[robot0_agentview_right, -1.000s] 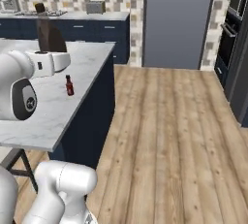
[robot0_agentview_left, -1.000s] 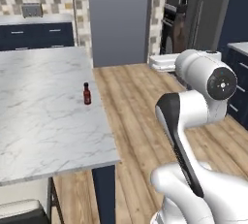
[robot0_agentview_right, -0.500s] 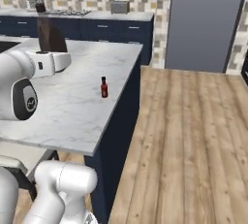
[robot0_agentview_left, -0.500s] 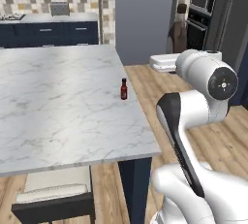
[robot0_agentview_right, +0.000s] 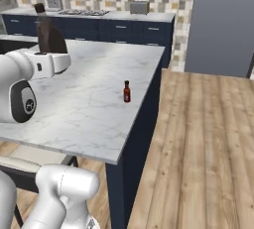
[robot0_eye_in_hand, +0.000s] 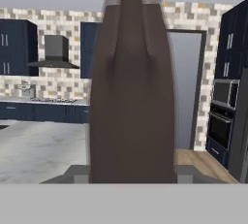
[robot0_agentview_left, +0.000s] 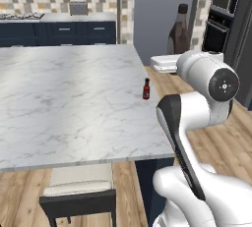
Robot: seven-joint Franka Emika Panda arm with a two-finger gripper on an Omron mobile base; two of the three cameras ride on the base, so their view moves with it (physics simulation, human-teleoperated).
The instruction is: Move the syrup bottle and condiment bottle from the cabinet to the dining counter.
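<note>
The dark brown syrup bottle (robot0_agentview_left: 178,33) stands upright in my gripper (robot0_agentview_left: 170,60), which is shut on its wide body, held beside the right edge of the dining counter (robot0_agentview_left: 64,98). In the right base view the syrup bottle (robot0_agentview_right: 46,35) rises above the gripper (robot0_agentview_right: 52,57) over the white marble dining counter (robot0_agentview_right: 84,109). Close up in the hand view, the syrup bottle (robot0_eye_in_hand: 131,97) covers the middle. The small red condiment bottle (robot0_agentview_left: 146,89) stands upright on the marble near the counter's right edge, apart from the gripper, and it is also in the right base view (robot0_agentview_right: 127,91).
A pale-seated stool (robot0_agentview_left: 81,191) is tucked under the counter's near side. Navy drawer units and a marble worktop (robot0_agentview_right: 99,17) run along the tiled back wall, with navy wall cabinets (robot0_eye_in_hand: 14,48) above. A built-in oven (robot0_agentview_left: 219,14) stands at right. Wooden floor (robot0_agentview_right: 198,139) lies right of the counter.
The whole picture has shifted as the base drove; the dining counter and condiment bottle now sit nearer and more to the right. The gripper keeps its hold on the syrup bottle.
</note>
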